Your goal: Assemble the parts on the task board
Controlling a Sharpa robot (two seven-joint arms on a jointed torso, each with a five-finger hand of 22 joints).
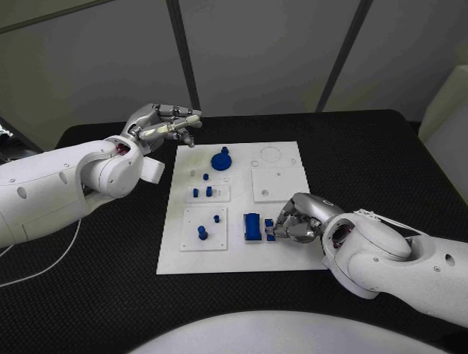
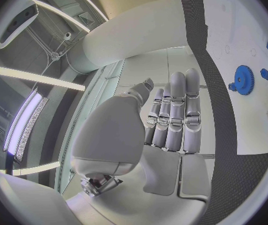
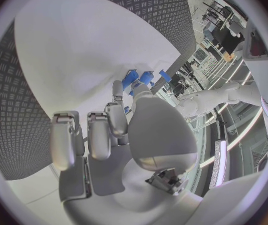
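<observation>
The white task board (image 1: 287, 254) lies in the middle of the black table. On it are a blue gear (image 1: 222, 158), small blue pegs (image 1: 203, 192) and a blue block (image 1: 252, 226). My right hand (image 1: 298, 220) is bent down over the board's near right part. Its thumb and a finger pinch a small blue part (image 1: 269, 225) beside the block, which the right wrist view shows at the fingertips (image 3: 130, 79). My left hand (image 1: 166, 125) hovers above the board's far left corner with straight fingers (image 2: 174, 110) and holds nothing. The gear (image 2: 243, 78) lies to the right of it.
Two more blue pieces (image 1: 203, 233) stand in the small plate at the board's near left. A square white plate (image 1: 275, 184) and a ring outline (image 1: 270, 155) take up the board's far right. Black table (image 1: 373, 155) surrounds the board on every side.
</observation>
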